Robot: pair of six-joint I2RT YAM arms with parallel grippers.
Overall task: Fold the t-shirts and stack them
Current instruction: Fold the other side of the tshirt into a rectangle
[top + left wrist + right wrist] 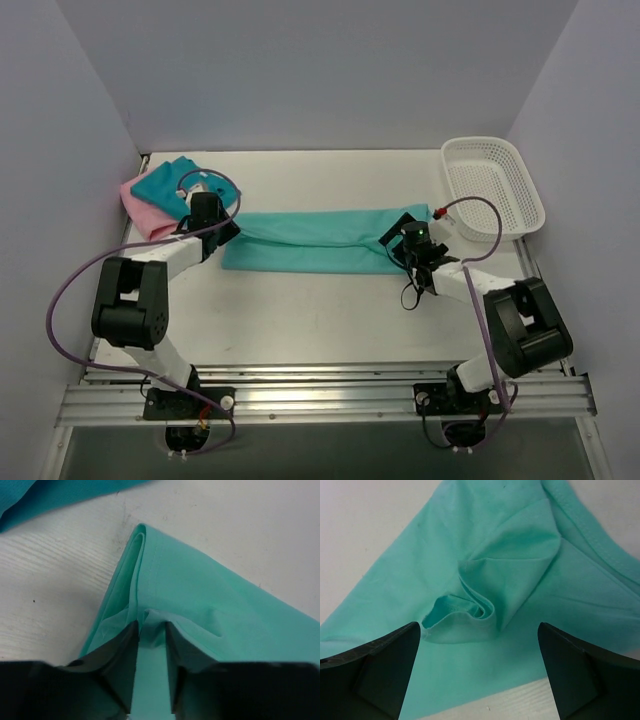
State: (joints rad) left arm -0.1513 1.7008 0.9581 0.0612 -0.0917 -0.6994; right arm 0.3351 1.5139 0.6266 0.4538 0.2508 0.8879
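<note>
The light sea-green t-shirt [320, 242] lies folded into a long strip across the middle of the table. My left gripper [226, 232] is at its left end. In the left wrist view the left gripper [151, 626] is shut on a pinch of the sea-green t-shirt [200, 605]. My right gripper [402, 246] is at the strip's right end. In the right wrist view the right gripper [479, 630] is wide open just above a crumpled fold of the sea-green t-shirt [470, 609]. The teal-blue t-shirt [170, 183] lies on the pink t-shirt [146, 212] at the back left.
A white mesh basket [522, 190] stands at the back right beside the right wall. The teal-blue t-shirt's edge [50, 495] shows just beyond the left gripper. Bare table [320, 320] lies between the strip and the arm bases.
</note>
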